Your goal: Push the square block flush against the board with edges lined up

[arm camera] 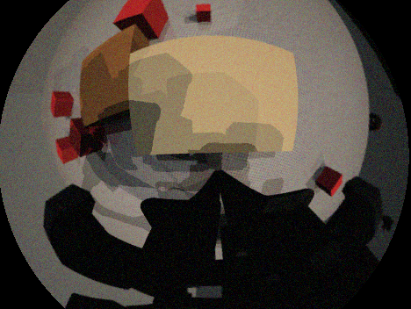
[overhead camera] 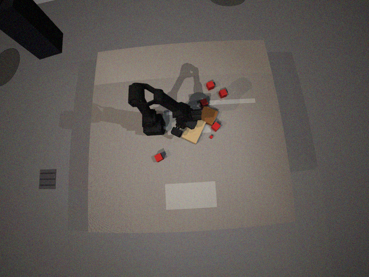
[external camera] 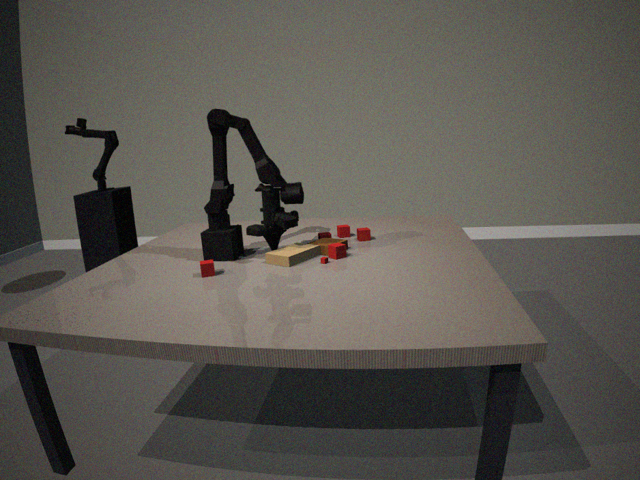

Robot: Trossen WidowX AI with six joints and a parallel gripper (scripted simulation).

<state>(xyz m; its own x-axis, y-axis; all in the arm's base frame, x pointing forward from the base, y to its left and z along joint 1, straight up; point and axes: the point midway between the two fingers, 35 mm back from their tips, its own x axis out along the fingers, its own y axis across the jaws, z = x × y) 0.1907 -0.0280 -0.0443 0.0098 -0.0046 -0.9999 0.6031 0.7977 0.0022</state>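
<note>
The orange-brown square block (overhead camera: 209,114) (arm camera: 103,88) (external camera: 334,242) lies flat on the table beside one end of the light tan board (overhead camera: 195,134) (external camera: 292,253) (arm camera: 228,92). In the wrist view the block's side faces the board's left end, and the block sticks out past the board's far long edge. Shadow and the arm hide part of the join, so I cannot tell whether the whole side touches. My gripper (external camera: 273,249) (arm camera: 217,173) is shut and empty, pointing down by the board's long side nearest the arm base. In the top view the arm hides the fingertips.
A red cube (overhead camera: 215,126) (external camera: 337,251) (arm camera: 149,15) sits close to the block's outer side, with a tiny red cube (overhead camera: 211,136) (arm camera: 204,13) nearby. A dark red cube (overhead camera: 203,102) is behind the block. Another red cube (overhead camera: 158,157) (external camera: 207,268) (arm camera: 328,180) stands apart.
</note>
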